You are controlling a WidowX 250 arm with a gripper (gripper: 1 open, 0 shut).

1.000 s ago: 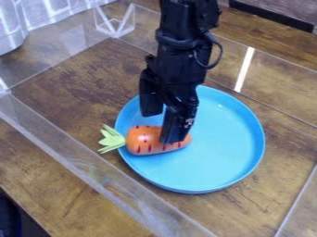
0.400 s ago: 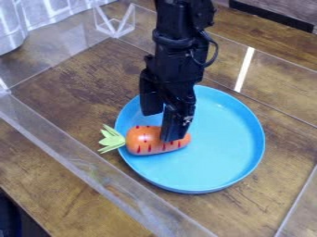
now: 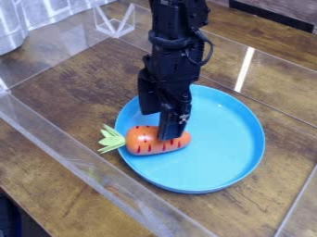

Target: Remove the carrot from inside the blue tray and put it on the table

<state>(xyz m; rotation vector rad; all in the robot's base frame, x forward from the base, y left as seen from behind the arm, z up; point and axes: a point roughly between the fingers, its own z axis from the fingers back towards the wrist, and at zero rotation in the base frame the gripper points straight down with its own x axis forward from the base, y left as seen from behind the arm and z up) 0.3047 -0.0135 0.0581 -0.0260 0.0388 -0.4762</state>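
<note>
The orange carrot (image 3: 154,141) with short dark red dashes lies on the near-left part of the blue tray (image 3: 229,139), its light green leafy top (image 3: 113,140) hanging over the rim onto the table (image 3: 62,102). My black gripper (image 3: 166,113) hangs straight down just above the carrot's right half, jaws open, one finger on each side of it. Nothing is held. The fingertips hide a small part of the carrot's top.
A clear transparent panel (image 3: 74,148) runs along the table's near-left edge. A clear angled stand (image 3: 118,18) sits at the back left. A bright reflection streak (image 3: 246,67) lies on the wood right of the arm.
The arm has drifted slightly left and a touch upward over the carrot. The carrot and tray have not moved, and the jaws stay open.
</note>
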